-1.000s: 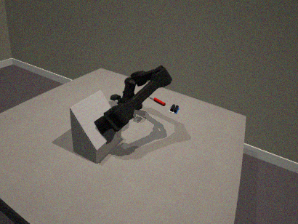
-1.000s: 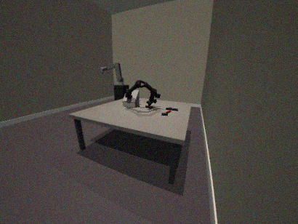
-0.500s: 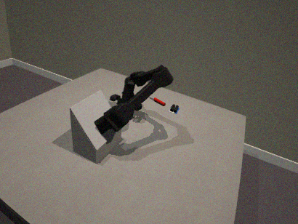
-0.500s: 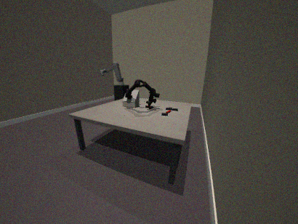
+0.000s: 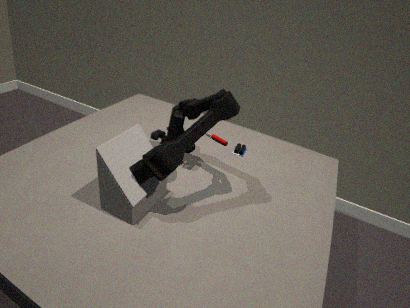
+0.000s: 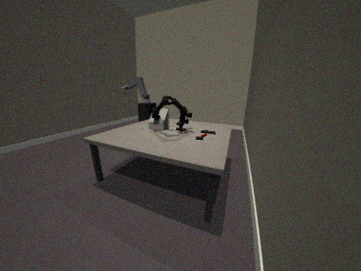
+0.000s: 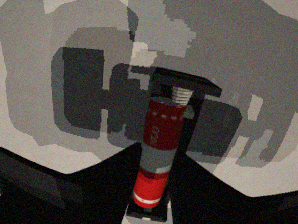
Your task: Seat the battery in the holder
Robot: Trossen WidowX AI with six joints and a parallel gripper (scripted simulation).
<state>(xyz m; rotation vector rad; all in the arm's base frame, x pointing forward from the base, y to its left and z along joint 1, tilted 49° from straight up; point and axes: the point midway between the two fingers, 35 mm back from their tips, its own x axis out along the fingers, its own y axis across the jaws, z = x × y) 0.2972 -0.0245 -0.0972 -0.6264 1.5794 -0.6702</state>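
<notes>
Jaws clenched on the red-and-grey battery (image 7: 158, 156) at mid-length, long axis running 6 to 12 o'clock in the wrist view, so it goes in straight. It hangs over the black holder (image 7: 178, 86), far end toward the spring (image 7: 180, 92) at 12 o'clock. Not yet seated; the grey wedge block (image 5: 120, 172) on the worktop (image 5: 260, 250) carries the arm.

Battery (image 7: 160, 145) between gripper (image 7: 154, 189) fingers, above holder (image 7: 174, 90); wedge block (image 5: 122, 172) on table (image 5: 250, 250).
</notes>
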